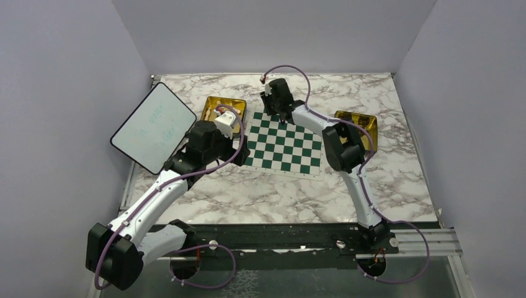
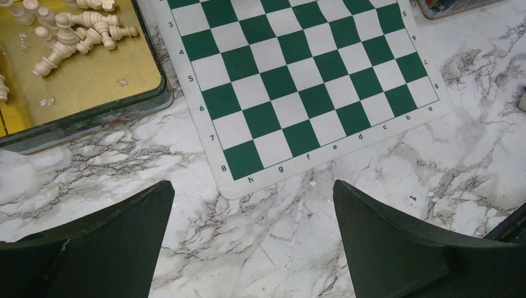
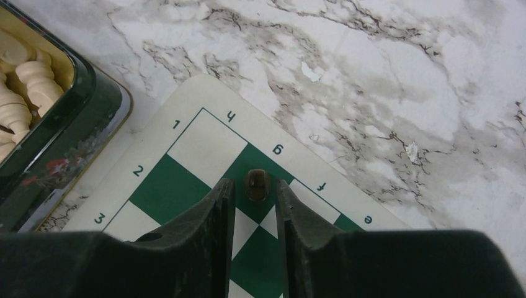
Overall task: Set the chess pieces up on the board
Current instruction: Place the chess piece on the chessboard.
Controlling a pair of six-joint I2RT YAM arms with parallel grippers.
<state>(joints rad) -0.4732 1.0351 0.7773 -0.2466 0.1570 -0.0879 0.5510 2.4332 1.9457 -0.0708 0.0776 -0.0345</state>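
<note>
The right end effector (image 3: 254, 184) stood barely parted around a dark chess piece (image 3: 257, 186) on an edge-row green square of the board (image 3: 166, 189), apparently not clamping it. Lifting off-centre, a finger could snag and topple it. The left end effector (image 2: 253, 184) gaped empty.

Bright, even light from above; soft shadow just under the right gripper (image 3: 254, 184), which looks slightly blurred.

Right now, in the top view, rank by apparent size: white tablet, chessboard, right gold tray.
1. White tablet and chessboard: about alike; the tablet may be nearer the camera, so unranked.
2. Right gold tray, partly behind the right arm.
</note>
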